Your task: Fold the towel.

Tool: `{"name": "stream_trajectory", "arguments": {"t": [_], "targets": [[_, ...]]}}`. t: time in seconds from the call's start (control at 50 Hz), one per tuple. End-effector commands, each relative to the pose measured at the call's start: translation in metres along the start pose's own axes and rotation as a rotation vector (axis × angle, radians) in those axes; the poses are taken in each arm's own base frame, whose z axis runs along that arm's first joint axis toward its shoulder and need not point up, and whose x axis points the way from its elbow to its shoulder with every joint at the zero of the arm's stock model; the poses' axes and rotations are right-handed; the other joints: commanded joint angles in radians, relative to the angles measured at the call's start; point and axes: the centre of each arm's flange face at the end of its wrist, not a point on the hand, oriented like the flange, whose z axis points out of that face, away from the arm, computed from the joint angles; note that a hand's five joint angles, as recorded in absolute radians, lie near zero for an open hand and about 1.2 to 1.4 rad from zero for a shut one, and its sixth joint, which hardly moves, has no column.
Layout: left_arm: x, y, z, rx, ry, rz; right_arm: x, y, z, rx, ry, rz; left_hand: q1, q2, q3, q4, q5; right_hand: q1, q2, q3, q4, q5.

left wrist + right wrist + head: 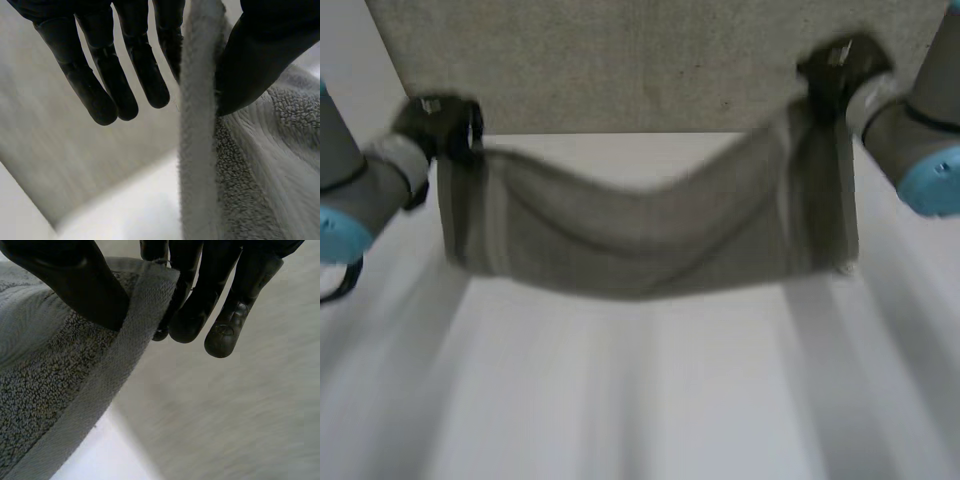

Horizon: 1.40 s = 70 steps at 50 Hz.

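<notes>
Head view: towel hung clear of the counter, strung between both arms and sagging in the middle. Left robot hand was on one top corner and right robot hand on the other. The right corner sat higher in the view. A grey wall stood behind the counter beyond the towel.

Left wrist view: left robot hand gripped the towel, with the hem pinched between the thumb and the nearest finger. The other fingers were straight and off the cloth. The towel hung from the pinch past the fingertips, beside the hand, with the wall behind and counter below.

Right wrist view: same grip. Right robot hand clamped the towel hem between thumb and nearest finger at the corner. The remaining fingers were loosely curled and clear of the cloth. The cloth fell away on the thumb side, in front of the wall and above the counter.
</notes>
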Motion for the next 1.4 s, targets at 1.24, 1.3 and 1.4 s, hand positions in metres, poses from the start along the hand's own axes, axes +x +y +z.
{"name": "stream_trajectory", "arguments": {"t": [1.24,1.3,1.4], "targets": [[-0.047,0.030,-0.133,0.101,0.139,-0.250,0.025,0.032,-0.123,-0.059,-0.332,0.122,0.052,0.044,0.019,0.043,0.031,0.073,0.059,0.053,0.062,0.051],[-0.043,0.049,-0.113,0.053,0.174,-0.277,0.014,0.060,-0.101,-0.133,-0.356,0.149,0.052,0.044,0.019,0.043,0.031,0.073,0.059,0.053,0.062,0.051],[-0.035,0.076,-0.076,-0.002,0.169,-0.266,-0.001,0.086,-0.068,-0.217,-0.345,0.138,0.052,0.044,0.019,0.043,0.031,0.073,0.059,0.053,0.062,0.051]]}}
